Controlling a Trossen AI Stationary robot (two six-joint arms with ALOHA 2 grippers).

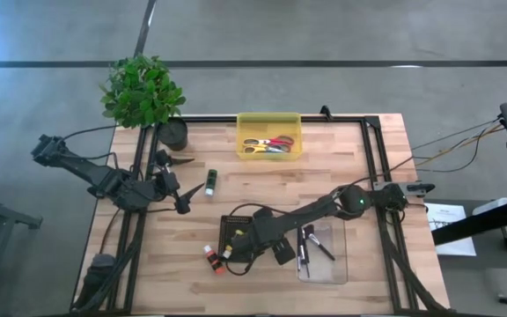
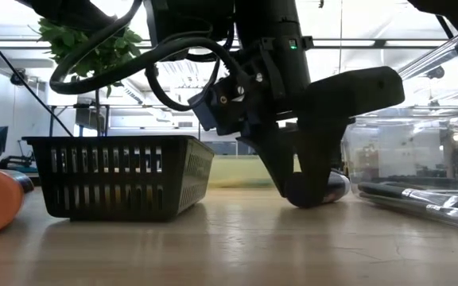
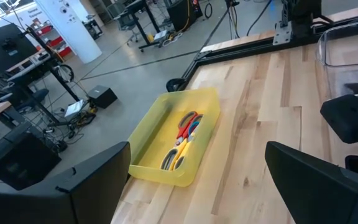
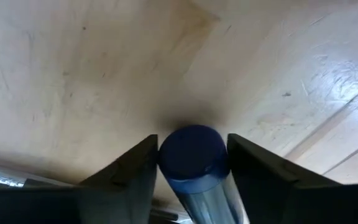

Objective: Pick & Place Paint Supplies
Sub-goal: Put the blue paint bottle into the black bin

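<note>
Right gripper [image 4: 193, 171] down at the wooden table [image 1: 341, 158], clenched on a paint tube [image 4: 194, 163] between the black basket [image 2: 118, 175] and the clear tray [image 1: 324, 255]. The tube's long axis runs along the fingers, dark blue cap outward; its lower body is cut off. Left gripper [image 3: 197, 186] released, hovering near the green tube [image 1: 210, 182].

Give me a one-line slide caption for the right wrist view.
Right gripper closed around a blue-capped paint tube, just above the wooden table.
</note>
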